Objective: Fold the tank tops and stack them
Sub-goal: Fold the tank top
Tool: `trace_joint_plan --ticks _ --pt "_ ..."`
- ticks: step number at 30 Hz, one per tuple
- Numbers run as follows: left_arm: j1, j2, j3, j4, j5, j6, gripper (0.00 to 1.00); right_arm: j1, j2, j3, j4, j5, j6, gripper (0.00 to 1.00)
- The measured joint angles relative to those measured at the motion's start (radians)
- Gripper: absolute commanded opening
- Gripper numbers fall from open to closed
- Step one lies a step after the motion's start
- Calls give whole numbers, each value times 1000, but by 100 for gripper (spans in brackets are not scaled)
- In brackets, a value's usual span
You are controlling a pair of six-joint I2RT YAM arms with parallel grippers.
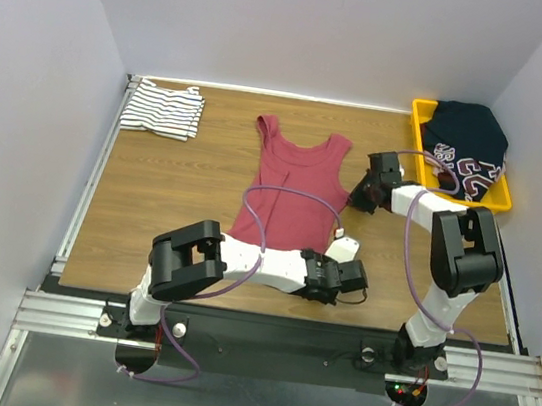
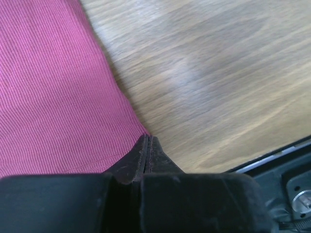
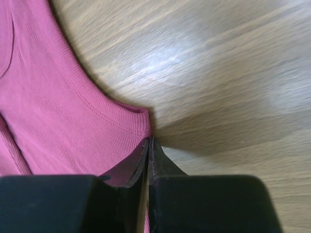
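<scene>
The ribbed maroon tank top (image 1: 293,191) lies flat on the woodgrain desk (image 1: 171,199). The left end effector (image 2: 147,141) is pinched closed on its hem corner, and the right end effector (image 3: 148,143) on its stitched armhole corner. The striped tank top (image 1: 163,109) sits folded at the far left. The lettering on the dark cloth (image 1: 468,130) in the yellow tray (image 1: 419,123) is unreadable.

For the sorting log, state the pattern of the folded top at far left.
The folded tank top is white with thin dark stripes; top external view.
</scene>
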Motion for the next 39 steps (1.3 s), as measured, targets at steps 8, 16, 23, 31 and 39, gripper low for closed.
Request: trace_joint_plan --ticks 8,16,23,31,39 --pt "0 -12 0 69 67 43 0 -51 0 0 0 8 -11 0" --pt "37 -139 -90 188 143 47 0 -73 -7 9 -10 17 -58 0" --pt "144 -295 -252 266 186 16 0 -59 0 112 -26 -8 -74 0" --pt "219 -399 -408 296 212 -10 0 23 94 270 -39 -10 -69 0" --pt "239 -469 -505 316 224 -38 0 126 202 364 -62 -6 -47 0"
